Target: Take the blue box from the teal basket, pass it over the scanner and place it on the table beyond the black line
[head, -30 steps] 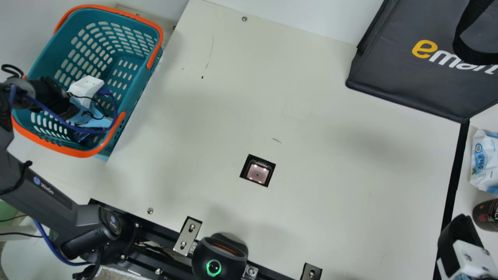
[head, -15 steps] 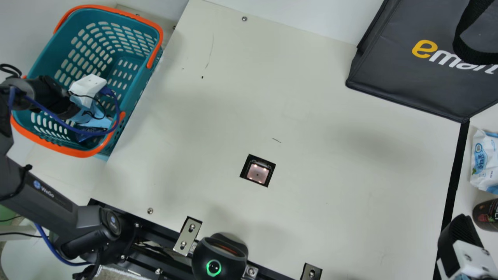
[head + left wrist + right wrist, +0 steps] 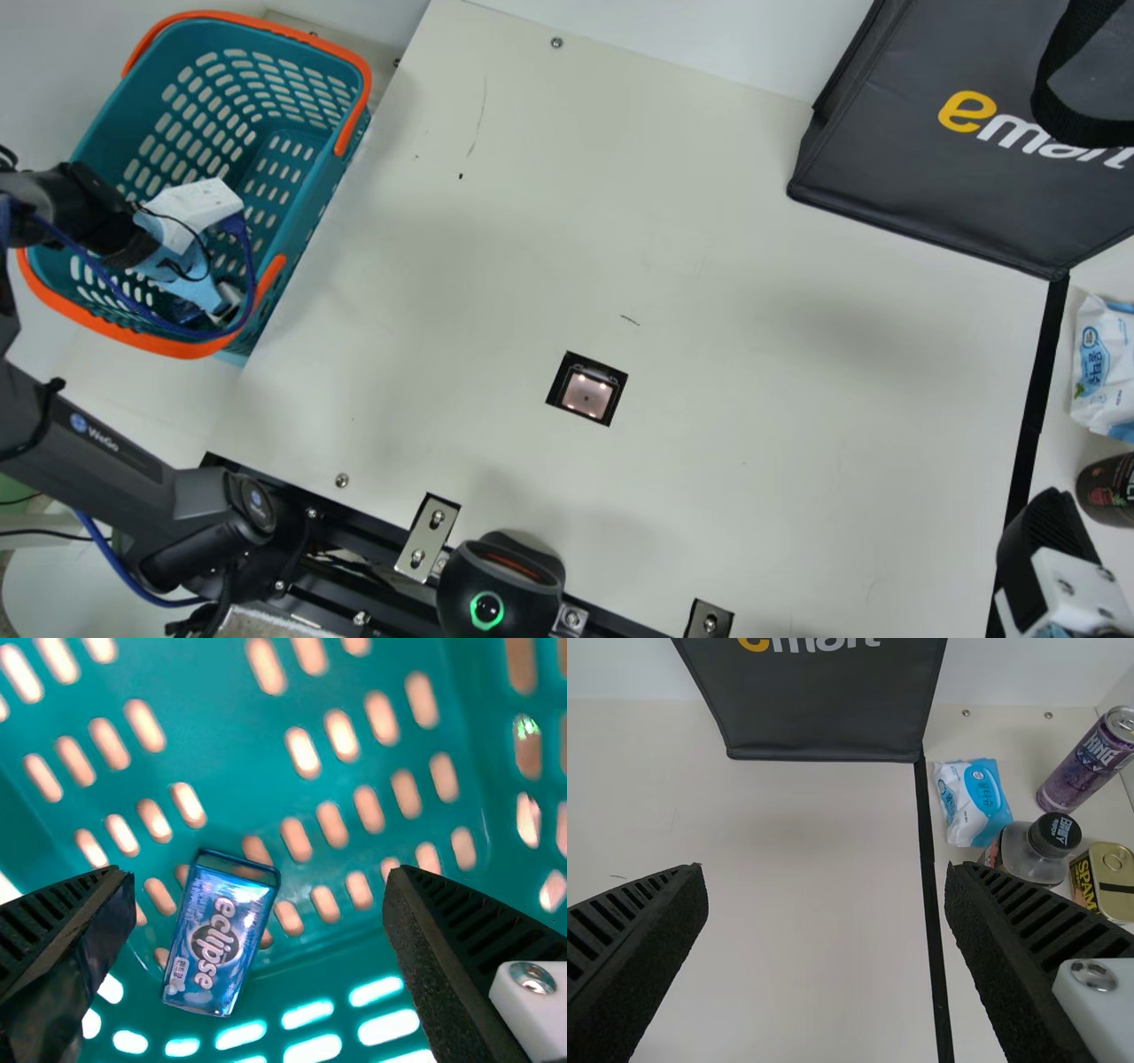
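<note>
I have the left gripper point(image 3: 184, 268) down inside the teal basket point(image 3: 314, 195) at the far left of my workspace, and its own wrist view gives me two ribbed fingers point(image 3: 66, 935) spread wide with nothing pinched. Between them, from that camera, I see the blue box point(image 3: 220, 935) lying low in the basket, nearer one finger than the other and gripped by neither. Its printed face is toward the camera, and it sits near a perforated wall. The basket's orange handles point(image 3: 97, 328) lie along its rim. Right of the basket comes the cream table point(image 3: 753, 266), with the scanner window point(image 3: 586, 395) set into its middle. At the near edge I have a black device point(image 3: 500, 576) with a green ring glowing on it. Over to the right, the black line point(image 3: 1030, 416) runs from near to far, and the dark bag point(image 3: 921, 195) stands at its far end. My right gripper point(image 3: 1045, 540) is at the near right, above the line, its fingers apart and nothing between them. Beyond the line, on the right, I can make out a soft white-and-blue packet point(image 3: 973, 802), a black-capped bottle point(image 3: 1032, 855) just beside it, a gold tin point(image 3: 1103, 873) and a tilted purple can point(image 3: 1088, 762).
</note>
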`<move>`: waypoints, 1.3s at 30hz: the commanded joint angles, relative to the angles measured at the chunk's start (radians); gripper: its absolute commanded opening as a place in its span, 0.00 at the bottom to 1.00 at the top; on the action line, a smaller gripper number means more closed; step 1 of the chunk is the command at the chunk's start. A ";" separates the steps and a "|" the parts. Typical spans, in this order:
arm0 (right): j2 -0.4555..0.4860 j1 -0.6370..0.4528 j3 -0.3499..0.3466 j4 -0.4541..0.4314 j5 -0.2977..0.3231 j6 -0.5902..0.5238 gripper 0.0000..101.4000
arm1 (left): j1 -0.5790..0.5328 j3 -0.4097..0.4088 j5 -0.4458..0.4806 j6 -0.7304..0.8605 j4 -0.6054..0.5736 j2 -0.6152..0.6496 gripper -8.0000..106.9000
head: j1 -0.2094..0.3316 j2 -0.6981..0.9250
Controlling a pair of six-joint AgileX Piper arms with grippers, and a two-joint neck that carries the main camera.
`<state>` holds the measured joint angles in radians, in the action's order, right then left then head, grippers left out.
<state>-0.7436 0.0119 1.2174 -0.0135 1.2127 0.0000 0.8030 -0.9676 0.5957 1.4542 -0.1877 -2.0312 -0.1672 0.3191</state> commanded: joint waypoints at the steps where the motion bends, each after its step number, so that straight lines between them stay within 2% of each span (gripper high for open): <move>1: 0.000 0.000 0.000 0.000 0.000 0.000 0.94 | 0.003 0.001 0.000 0.069 0.004 0.002 0.85 | 0.029 0.002; 10: 0.000 0.000 0.000 0.000 0.000 0.000 0.94 | 0.012 0.003 -0.012 0.129 0.030 -0.010 0.85 | 0.029 0.002; 34: 0.000 0.000 0.000 0.000 0.000 0.000 0.94 | 0.004 -0.040 -0.050 0.101 0.072 -0.083 0.85 | 0.029 0.002; 39: 0.000 0.000 0.000 0.000 0.000 0.000 0.94 | 0.002 -0.041 -0.050 0.088 0.083 -0.091 0.56 | 0.029 0.002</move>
<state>-0.7436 0.0119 1.2174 -0.0135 1.2132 0.0000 0.8062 -1.0077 0.5441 1.5455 -0.1064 -2.1209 -0.1672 0.3191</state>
